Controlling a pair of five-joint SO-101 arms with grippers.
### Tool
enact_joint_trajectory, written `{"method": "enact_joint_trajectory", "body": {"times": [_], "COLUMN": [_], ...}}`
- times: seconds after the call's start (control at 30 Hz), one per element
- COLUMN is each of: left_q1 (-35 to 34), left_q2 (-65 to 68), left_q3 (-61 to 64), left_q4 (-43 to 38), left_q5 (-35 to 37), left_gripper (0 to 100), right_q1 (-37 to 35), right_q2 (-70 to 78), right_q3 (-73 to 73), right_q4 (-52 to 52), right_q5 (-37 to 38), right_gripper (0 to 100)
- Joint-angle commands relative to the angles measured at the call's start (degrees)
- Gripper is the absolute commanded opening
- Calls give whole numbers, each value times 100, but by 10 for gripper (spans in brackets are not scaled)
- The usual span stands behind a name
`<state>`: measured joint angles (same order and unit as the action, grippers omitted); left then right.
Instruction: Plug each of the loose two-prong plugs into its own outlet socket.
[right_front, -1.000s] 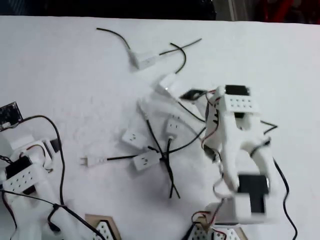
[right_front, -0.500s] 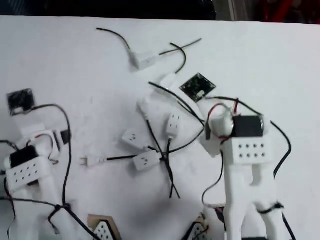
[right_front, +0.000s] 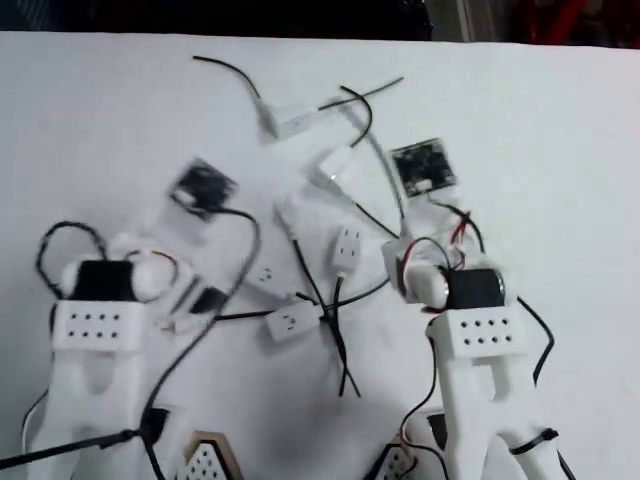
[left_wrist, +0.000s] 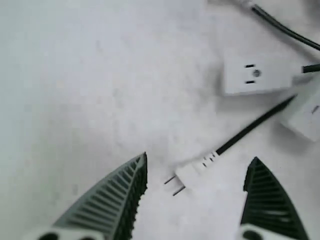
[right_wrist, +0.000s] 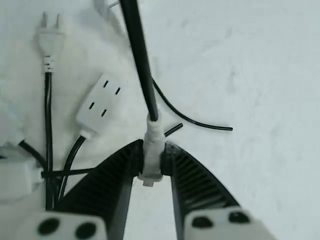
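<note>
On the white table (right_front: 120, 110), a loose two-prong plug (left_wrist: 192, 172) is seen lying flat between the widely spread fingers of the left gripper (left_wrist: 198, 160). It is touched by neither finger, and its black cord is laid out away from the gripper. Past it, a white outlet socket (left_wrist: 257, 75) lies face up, with a second socket (left_wrist: 306, 117) near it. The right gripper (right_wrist: 153, 147) is clamped on a held plug (right_wrist: 154, 134), whose black cord is stretched away from the fingertips. Beyond, a double socket block (right_wrist: 102, 105) rests on the table, and a third plug (right_wrist: 50, 32) lies near it, unplugged. From the high view, the middle sockets (right_front: 347, 250) are seen clustered between the two arms among crossed cords.
</note>
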<state>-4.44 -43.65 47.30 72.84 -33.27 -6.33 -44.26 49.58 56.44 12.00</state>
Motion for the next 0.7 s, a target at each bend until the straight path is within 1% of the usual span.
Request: {"method": "enact_joint_trajectory", "body": {"times": [0.0, 0.1, 0.3, 0.43, 0.57, 0.67], "left_q1": [998, 1552, 2721, 3415, 3705, 3749], "left_q2": [-163, -136, -119, -110, -110, -101], "left_q3": [-343, -308, -264, 264, 844, 941], "left_q4": [308, 308, 273, -229, -862, -941], "left_q5": [-123, -88, 378, 607, 607, 607], "left_gripper": [308, 308, 308, 308, 308, 295], "right_q1": [479, 945, 1701, 1930, 1991, 1982], "right_q2": [-207, -207, -207, -207, -207, -207], "right_q3": [70, 237, 475, 475, 475, 475], "right_q4": [-444, -681, -1095, -1095, -1095, -1095], "right_q5": [-334, -563, -870, -897, -897, -897], "right_gripper": [18, 18, 18, 18, 18, 18]}}
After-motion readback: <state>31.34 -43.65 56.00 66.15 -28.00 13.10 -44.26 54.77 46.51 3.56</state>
